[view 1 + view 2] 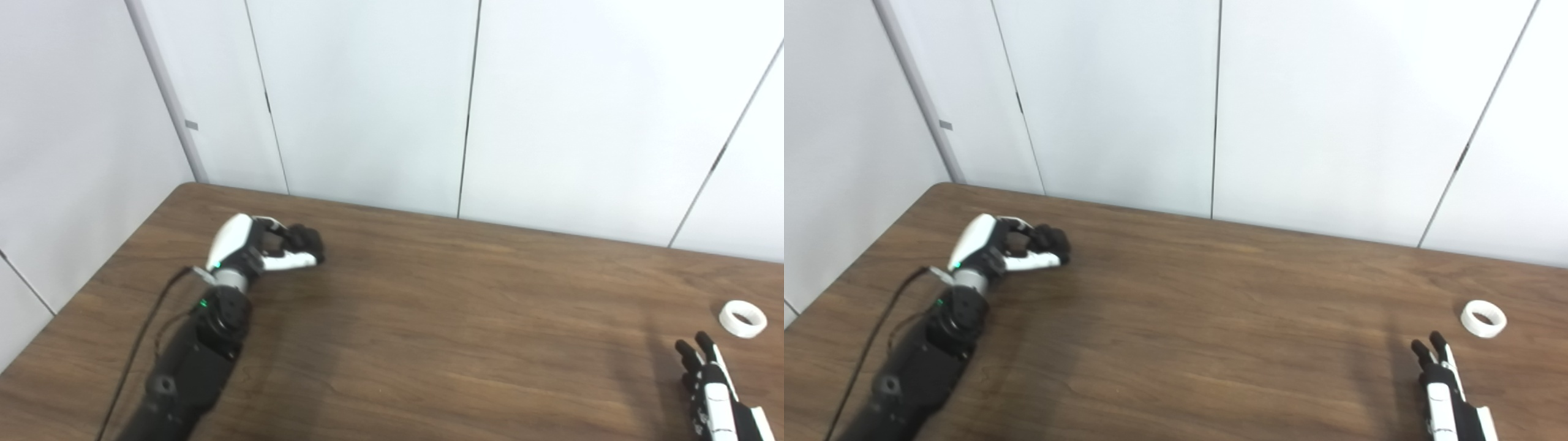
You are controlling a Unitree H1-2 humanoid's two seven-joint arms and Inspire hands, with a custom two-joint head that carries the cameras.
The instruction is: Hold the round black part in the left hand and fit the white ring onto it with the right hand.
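White wall panels behind, dark seams between them. Below, brown wood-grain bench (pixel 429 318), wide and mostly bare.

Far left: left hand (pixel 263 248) low over the bench, fingers (pixel 288 261) curled round something dark at their tips. Probably the round black part (pixel 306 240), though black on black; outline hard to separate from the fingertips. Curled as if grasping it, but cannot tell for sure whether truly gripped or merely cupped. Cable trailing from the wrist back along the forearm.

Far right, bottom corner: right hand (pixel 1442 386), only partly in frame, fingers (pixel 1427 352) stretched out and apart, holding nothing. Pointed roughly toward the ring, near it but not touching.

Smallest: white ring (pixel 1483 318), lying flat on the bench near the right edge, hole upward, just beyond the right fingertips. Well apart from the black part, nearly the whole bench between.

Handling, as judgement only: ring likely light, stiff plastic, smooth, so prone to skid on the bench when nudged. Low profile, little wall to pinch. Best taken across the rim, thumb on one outer side and fingers opposite, or one fingertip inside the hole and thumb outside. Gentle squeeze enough; hard squeeze risks flipping it away. Black part likely stiff and small too; needs holding by its lower sides with the mating face left clear for the ring.
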